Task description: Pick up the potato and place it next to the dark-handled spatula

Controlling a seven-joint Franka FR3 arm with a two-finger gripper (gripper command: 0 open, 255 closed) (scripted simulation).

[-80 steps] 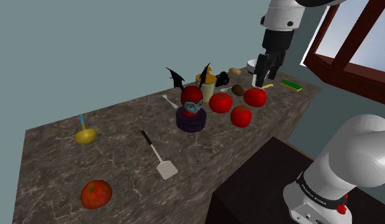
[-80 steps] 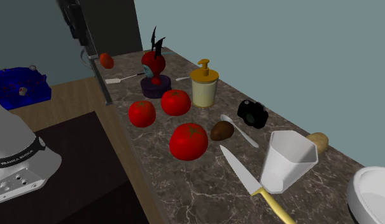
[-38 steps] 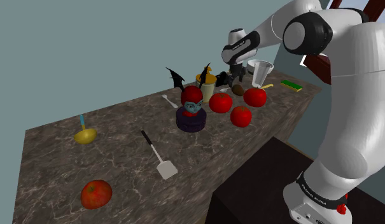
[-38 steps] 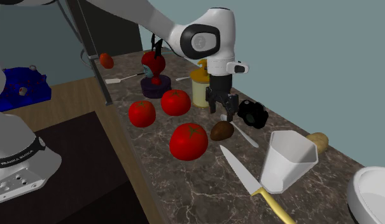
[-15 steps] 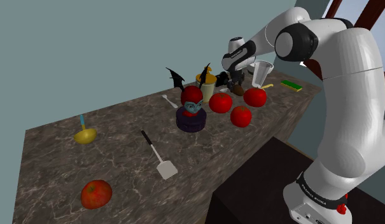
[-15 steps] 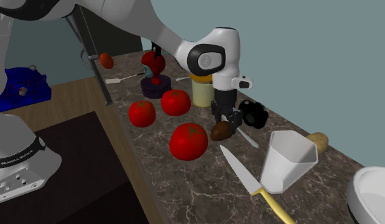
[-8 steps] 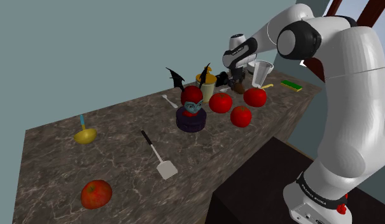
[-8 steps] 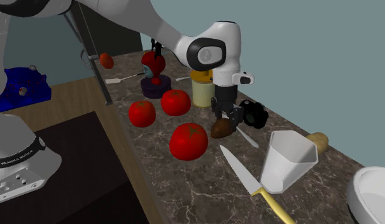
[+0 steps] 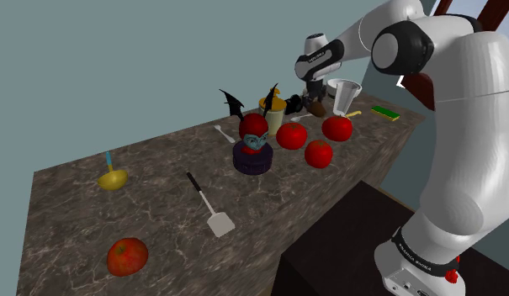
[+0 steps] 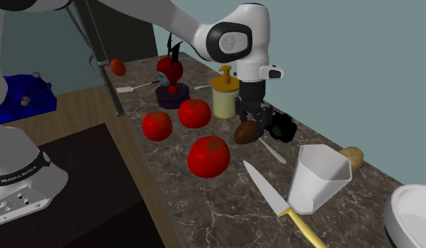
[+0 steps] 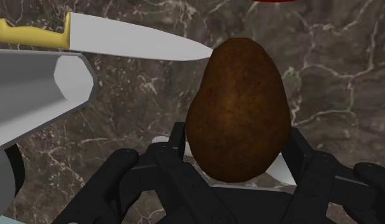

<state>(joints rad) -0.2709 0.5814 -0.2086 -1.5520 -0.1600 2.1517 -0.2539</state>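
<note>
A dark brown potato (image 10: 247, 132) hangs a little above the marble counter (image 10: 225, 190), and my gripper (image 10: 253, 118) is shut on it from above. In the wrist view the potato (image 11: 238, 114) sits clasped between the two black fingers (image 11: 176, 144), over the counter near a knife tip. In the shoulder view the gripper (image 9: 314, 101) and potato (image 9: 318, 109) are at the far end of the counter, beside the white cup (image 9: 345, 95). The dark-handled spatula (image 9: 208, 205) lies far off toward the shoulder view's lower left, its white blade nearest the front edge.
Three red tomatoes (image 10: 208, 156) lie just in front of the potato. A yellow soap dispenser (image 10: 226, 95), a black camera (image 10: 281, 126), a spoon (image 10: 272, 151), a yellow-handled knife (image 10: 276, 203) and a paler potato (image 10: 351, 156) crowd around. A winged figurine (image 9: 253, 143) stands mid-counter, and an apple (image 9: 127, 256) lies near the spatula.
The gripper has risen with the potato, lifting it off the counter beside the spoon. Nothing else on the counter has moved.
</note>
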